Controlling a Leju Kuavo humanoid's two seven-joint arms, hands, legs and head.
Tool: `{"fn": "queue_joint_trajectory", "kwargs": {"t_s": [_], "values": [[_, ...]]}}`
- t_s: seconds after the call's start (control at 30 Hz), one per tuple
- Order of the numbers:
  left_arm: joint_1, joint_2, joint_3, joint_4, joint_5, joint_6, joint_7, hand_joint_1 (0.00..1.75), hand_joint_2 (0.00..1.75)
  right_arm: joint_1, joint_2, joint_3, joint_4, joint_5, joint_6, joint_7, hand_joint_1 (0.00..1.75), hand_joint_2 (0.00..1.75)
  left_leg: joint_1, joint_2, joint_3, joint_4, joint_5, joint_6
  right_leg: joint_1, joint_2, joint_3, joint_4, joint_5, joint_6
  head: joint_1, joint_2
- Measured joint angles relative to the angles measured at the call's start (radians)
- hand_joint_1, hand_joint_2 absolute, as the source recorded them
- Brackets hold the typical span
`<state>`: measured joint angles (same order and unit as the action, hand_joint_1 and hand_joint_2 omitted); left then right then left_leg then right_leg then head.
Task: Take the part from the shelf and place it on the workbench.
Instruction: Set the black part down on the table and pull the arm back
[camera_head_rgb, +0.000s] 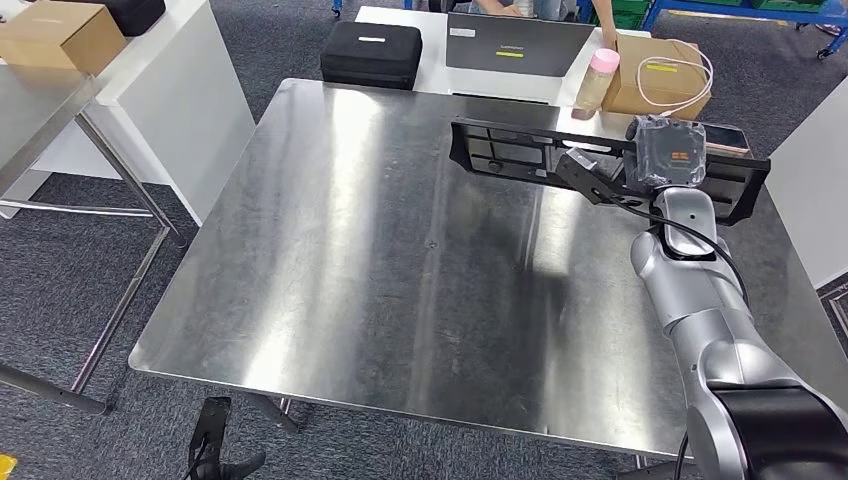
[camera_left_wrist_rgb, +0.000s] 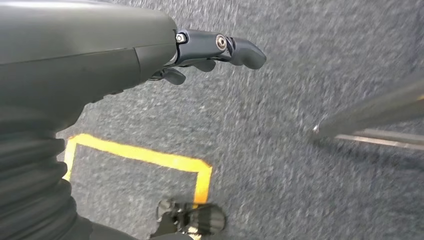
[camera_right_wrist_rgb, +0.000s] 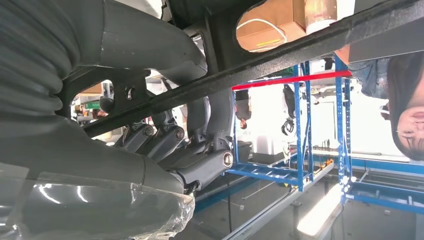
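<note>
The part (camera_head_rgb: 500, 150) is a long black flat frame with cut-outs, lying crosswise over the far right of the steel workbench (camera_head_rgb: 380, 270). My right hand (camera_head_rgb: 640, 165) grips it near its right end, wrist wrapped in clear film. I cannot tell whether the part touches the benchtop. In the right wrist view a bar of the part (camera_right_wrist_rgb: 280, 55) runs slantwise across my right hand (camera_right_wrist_rgb: 190, 150), whose fingers are curled around it. My left hand (camera_left_wrist_rgb: 215, 50) hangs beside the bench over grey carpet, holding nothing, fingers loosely apart.
Beyond the bench stand a black case (camera_head_rgb: 370, 52), a grey laptop (camera_head_rgb: 515, 45), a pink bottle (camera_head_rgb: 598, 80), a cardboard box (camera_head_rgb: 660, 75) and a phone (camera_head_rgb: 725, 135). A person (camera_head_rgb: 605, 15) stands behind them. A white table (camera_head_rgb: 170, 90) is at the left. Blue shelving (camera_right_wrist_rgb: 300, 140) shows past the part.
</note>
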<state>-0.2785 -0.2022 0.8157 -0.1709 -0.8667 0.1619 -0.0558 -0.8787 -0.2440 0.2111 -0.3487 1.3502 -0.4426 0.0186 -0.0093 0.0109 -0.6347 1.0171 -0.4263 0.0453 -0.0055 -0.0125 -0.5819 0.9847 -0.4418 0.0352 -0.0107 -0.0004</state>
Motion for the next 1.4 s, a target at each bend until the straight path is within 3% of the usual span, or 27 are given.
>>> {"fn": "queue_joint_trajectory", "kwargs": {"t_s": [0.2,0.3,0.33,0.43,0.6,1.2,1.4], "values": [[-0.003,-0.002,0.000,0.000,0.000,0.152,-0.182,0.00,1.75,0.007,0.013,-0.008,0.000,0.044,0.003,-0.024,1.75,1.75,0.000,0.000,0.000,0.000,0.000,0.000,0.002,0.000,0.001,0.000,0.000,0.000,0.000,0.000],[-0.004,-0.005,0.002,0.000,0.008,0.223,-0.249,0.00,1.75,0.002,0.033,-0.008,0.000,0.066,0.022,-0.031,0.44,0.44,0.000,0.001,0.000,0.000,0.000,0.000,0.003,0.000,0.001,0.001,0.000,0.000,0.000,0.000],[-0.003,-0.006,0.004,0.000,0.016,0.231,-0.256,0.00,1.31,-0.003,0.040,-0.008,0.001,0.072,0.030,-0.032,0.00,0.00,0.000,0.002,0.000,0.000,0.000,0.000,0.003,0.000,0.001,0.001,0.000,0.000,0.000,0.000],[-0.003,-0.009,0.021,0.000,0.046,0.237,-0.254,0.00,0.00,-0.024,0.062,-0.008,0.004,0.086,0.048,-0.034,0.00,0.00,0.001,0.002,0.000,0.000,0.000,0.000,0.003,0.000,0.001,0.001,0.000,0.000,0.000,0.000],[-0.002,-0.010,0.039,0.000,0.051,0.209,-0.209,0.00,0.00,-0.035,0.082,-0.008,0.006,0.093,0.051,-0.034,0.00,0.00,0.001,0.001,0.000,0.000,0.000,0.000,0.003,0.000,0.001,0.001,0.000,0.000,0.000,0.000],[-0.002,-0.010,0.049,0.000,0.050,0.206,-0.198,0.00,0.00,-0.035,0.098,-0.008,0.008,0.097,0.050,-0.033,0.00,0.00,0.001,0.001,0.000,0.000,0.000,0.000,0.003,0.000,0.001,0.001,0.000,0.000,0.000,0.000],[-0.001,-0.010,0.054,0.000,0.050,0.201,-0.154,0.00,0.00,-0.035,0.102,-0.012,0.009,0.101,0.057,-0.031,0.00,0.00,0.001,0.001,0.000,0.000,0.000,0.000,0.003,0.000,0.001,0.001,0.000,0.000,0.000,0.000]]}}
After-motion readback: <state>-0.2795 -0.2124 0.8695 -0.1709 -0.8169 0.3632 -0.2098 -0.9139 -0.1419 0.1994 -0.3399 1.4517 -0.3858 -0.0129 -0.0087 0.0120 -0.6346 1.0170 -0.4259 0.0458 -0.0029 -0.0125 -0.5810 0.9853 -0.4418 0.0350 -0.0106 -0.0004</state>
